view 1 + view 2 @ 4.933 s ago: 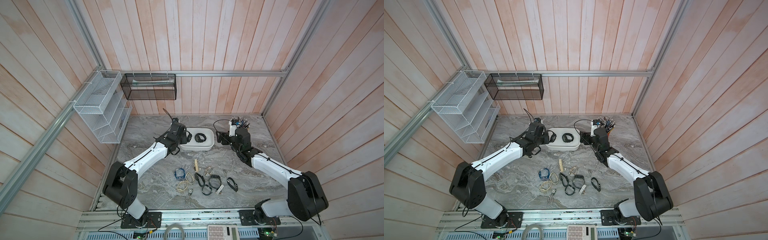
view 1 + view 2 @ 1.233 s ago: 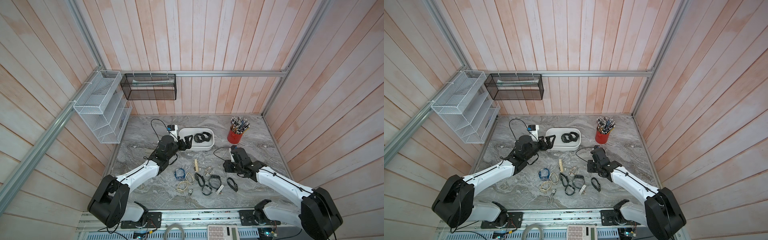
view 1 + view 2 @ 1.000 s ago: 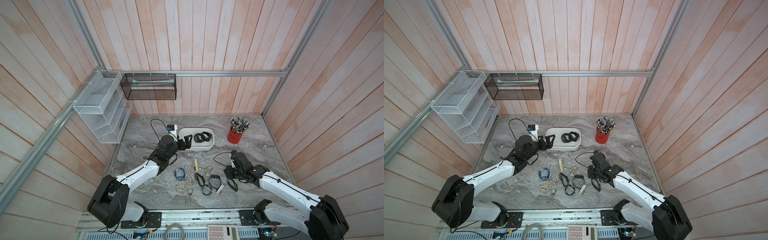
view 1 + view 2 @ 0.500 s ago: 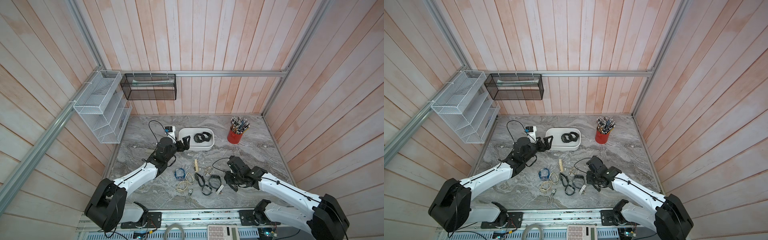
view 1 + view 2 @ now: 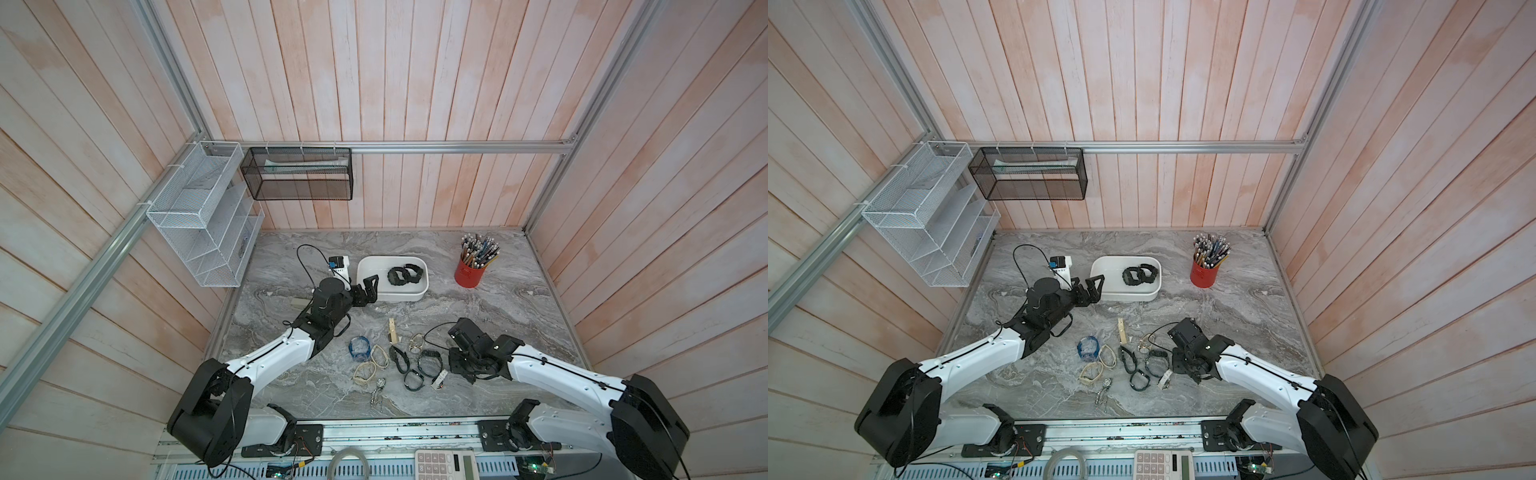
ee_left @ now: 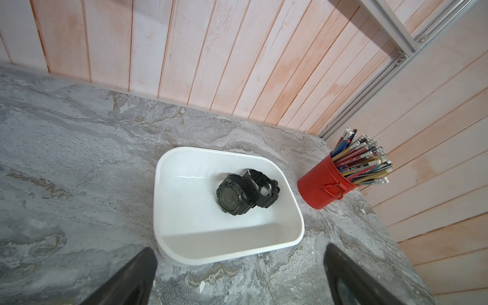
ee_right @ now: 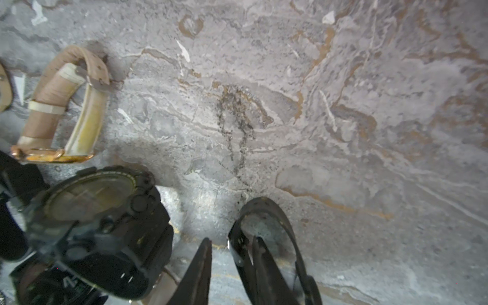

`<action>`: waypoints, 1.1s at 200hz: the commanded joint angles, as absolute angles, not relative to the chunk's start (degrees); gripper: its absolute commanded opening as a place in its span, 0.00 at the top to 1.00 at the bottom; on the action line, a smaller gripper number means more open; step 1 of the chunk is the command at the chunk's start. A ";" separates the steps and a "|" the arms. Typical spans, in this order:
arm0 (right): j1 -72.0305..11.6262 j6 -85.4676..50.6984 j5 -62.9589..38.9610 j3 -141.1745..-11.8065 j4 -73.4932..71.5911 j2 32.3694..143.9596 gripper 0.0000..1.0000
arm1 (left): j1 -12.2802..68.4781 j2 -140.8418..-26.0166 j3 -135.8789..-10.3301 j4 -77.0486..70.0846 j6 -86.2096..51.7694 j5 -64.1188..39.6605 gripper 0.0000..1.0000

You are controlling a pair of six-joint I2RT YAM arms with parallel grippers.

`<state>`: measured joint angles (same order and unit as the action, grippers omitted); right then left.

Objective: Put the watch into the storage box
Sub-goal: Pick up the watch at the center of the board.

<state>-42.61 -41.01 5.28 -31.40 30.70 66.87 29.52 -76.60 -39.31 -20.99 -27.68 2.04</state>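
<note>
My right claw point(image 7: 232, 241) is straddling the slim black loop-strapped watch point(image 7: 266, 206), jaws narrowly apart. Pinching only 1 strap wall, I am risking a slip.

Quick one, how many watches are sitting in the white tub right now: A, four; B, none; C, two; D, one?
C: two black watches lie touching each other inside the white tub, as the left wrist view and both top views show.
</note>
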 commanded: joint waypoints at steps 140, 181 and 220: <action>-42.98 -35.59 20.60 -43.04 33.81 69.12 1.00 | 29.41 -74.55 -37.62 -21.36 -28.16 3.50 0.00; -38.47 -27.26 21.12 -51.07 26.19 71.83 1.00 | 29.38 -72.28 -36.53 -19.98 -27.94 4.54 0.00; -35.82 -21.86 16.93 -58.20 14.78 78.77 1.00 | 29.36 -68.06 -35.26 -13.39 -29.46 6.16 0.01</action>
